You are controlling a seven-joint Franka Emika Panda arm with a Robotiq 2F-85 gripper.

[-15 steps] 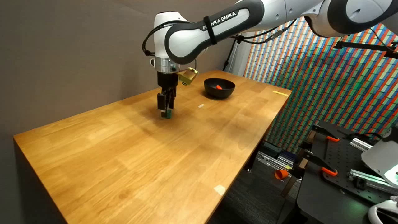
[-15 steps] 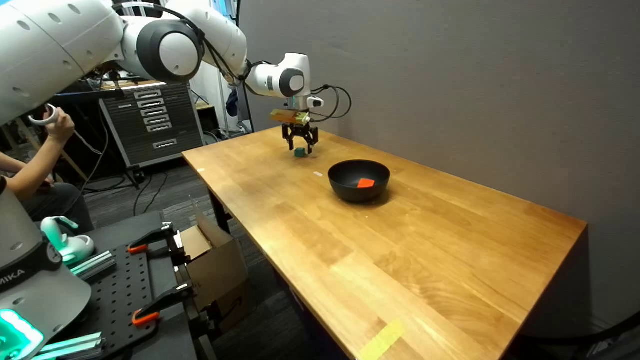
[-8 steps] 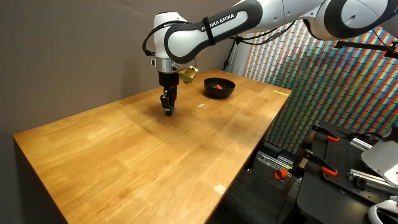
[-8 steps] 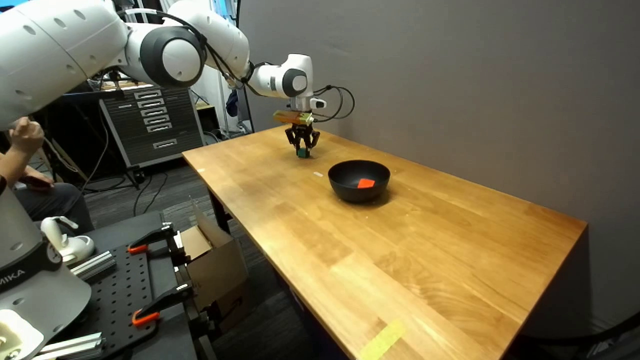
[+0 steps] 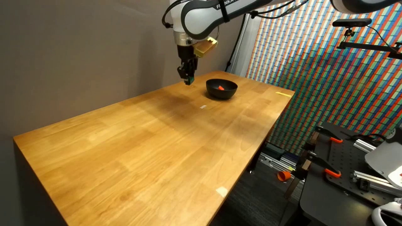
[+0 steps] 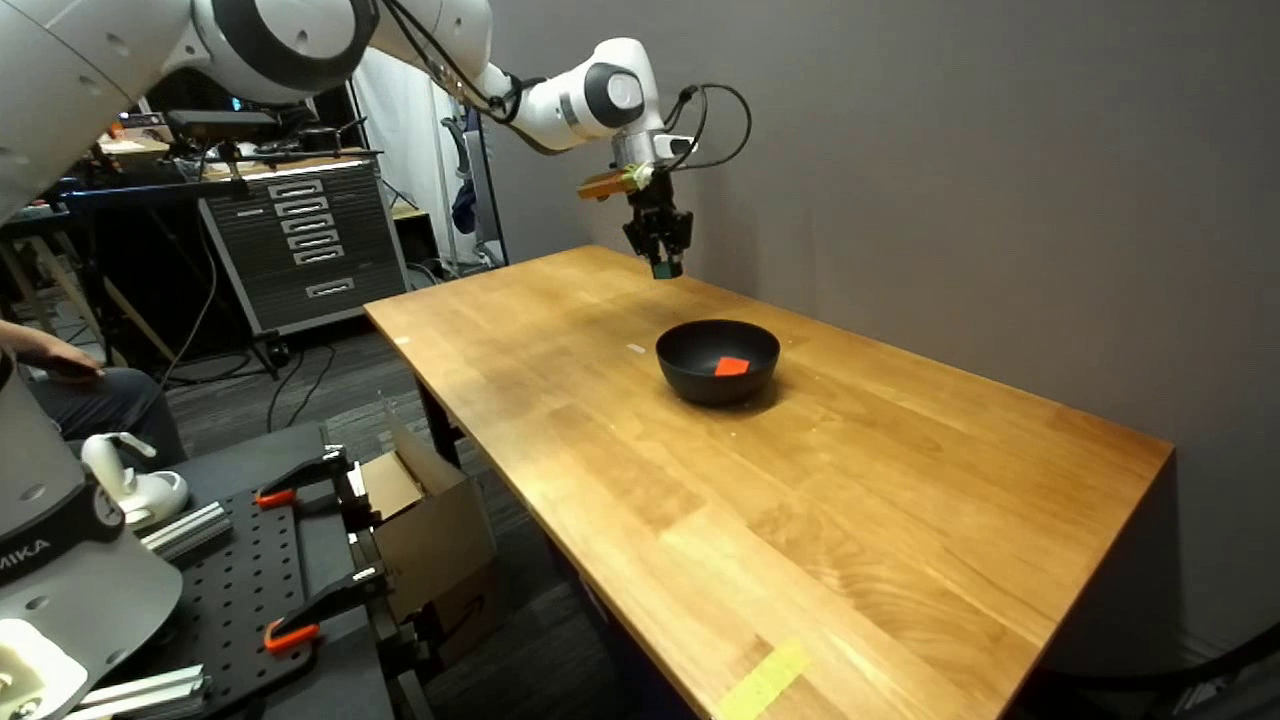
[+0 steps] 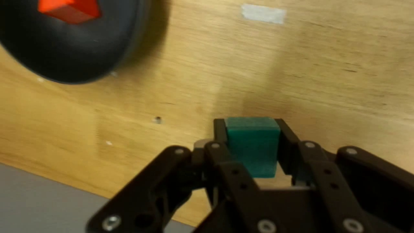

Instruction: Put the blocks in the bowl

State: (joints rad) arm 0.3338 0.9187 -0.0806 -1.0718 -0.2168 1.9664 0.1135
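Observation:
My gripper (image 7: 253,129) is shut on the green block (image 7: 254,149), its fingers pressing the cube from both sides. In both exterior views the gripper (image 5: 189,79) hangs above the table, and the green block (image 6: 666,270) shows at its fingertips. The black bowl (image 6: 712,388) stands upright on the table, lower than the gripper and off to one side of it. Inside the bowl lies the red block (image 6: 732,366), resting on the bottom. In the wrist view the bowl (image 7: 87,61) fills the top left corner, cut off by the frame, with the red block (image 7: 77,13) partly visible.
A grey wall (image 6: 900,200) runs along the table's long side, close behind the gripper. The wooden table (image 5: 132,157) carries a pale tape strip (image 7: 263,13) near the bowl and a yellow tape strip (image 6: 765,680) by its edge.
The gripper has gone from open around the green block on the table to shut on it. It has lifted the block and moved nearer to the bowl. Bowl and red block stayed put.

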